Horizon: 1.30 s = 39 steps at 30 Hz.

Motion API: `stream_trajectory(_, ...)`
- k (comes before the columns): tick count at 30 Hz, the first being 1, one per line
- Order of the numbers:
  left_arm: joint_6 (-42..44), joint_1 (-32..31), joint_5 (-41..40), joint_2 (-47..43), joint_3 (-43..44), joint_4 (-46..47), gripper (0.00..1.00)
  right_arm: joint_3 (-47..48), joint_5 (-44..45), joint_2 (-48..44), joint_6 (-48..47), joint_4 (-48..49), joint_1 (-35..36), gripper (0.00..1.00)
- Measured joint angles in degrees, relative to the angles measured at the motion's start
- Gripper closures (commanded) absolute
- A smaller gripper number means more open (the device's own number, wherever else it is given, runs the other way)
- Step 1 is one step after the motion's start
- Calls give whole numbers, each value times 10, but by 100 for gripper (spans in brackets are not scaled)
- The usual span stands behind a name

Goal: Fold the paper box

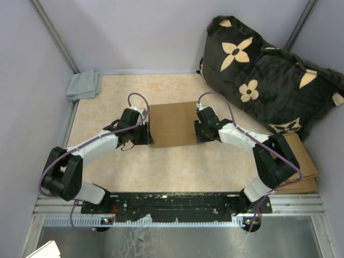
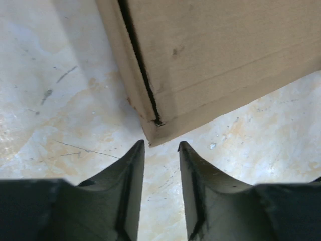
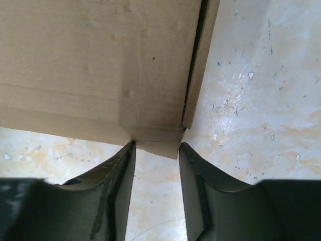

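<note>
The paper box [image 1: 172,124] lies on the surface [image 1: 161,169] between both arms, equally near. The left gripper [image 2: 160,145], half-spread and empty, has a corner just ahead; the right gripper [image 3: 156,146] has a corner at its tips, pinched or not I cannot tell

Paper box [image 3: 100,65] corner — at jaws' tips
</note>
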Motion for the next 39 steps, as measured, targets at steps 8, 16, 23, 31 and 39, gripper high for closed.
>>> stream_trajectory(8, -19, -3, -39, 4, -9, 30, 73, -11, 37, 21, 9, 25, 0, 67)
stream_trajectory(16, -26, -7, -75, -118, -11, 0, 74, -51, 33, -84, 5, 7, 0, 63)
stream_trajectory(23, -27, -7, -107, -161, 18, 58, 77, -78, -75, -204, 32, 90, 31, 100)
stream_trajectory(31, -28, -7, -68, 70, 94, 177, 82, -75, -111, -44, 59, 230, 146, 100)
stream_trajectory(39, -25, -8, -48, 156, 120, 195, 83, -57, -91, 62, 55, 349, 163, 100)
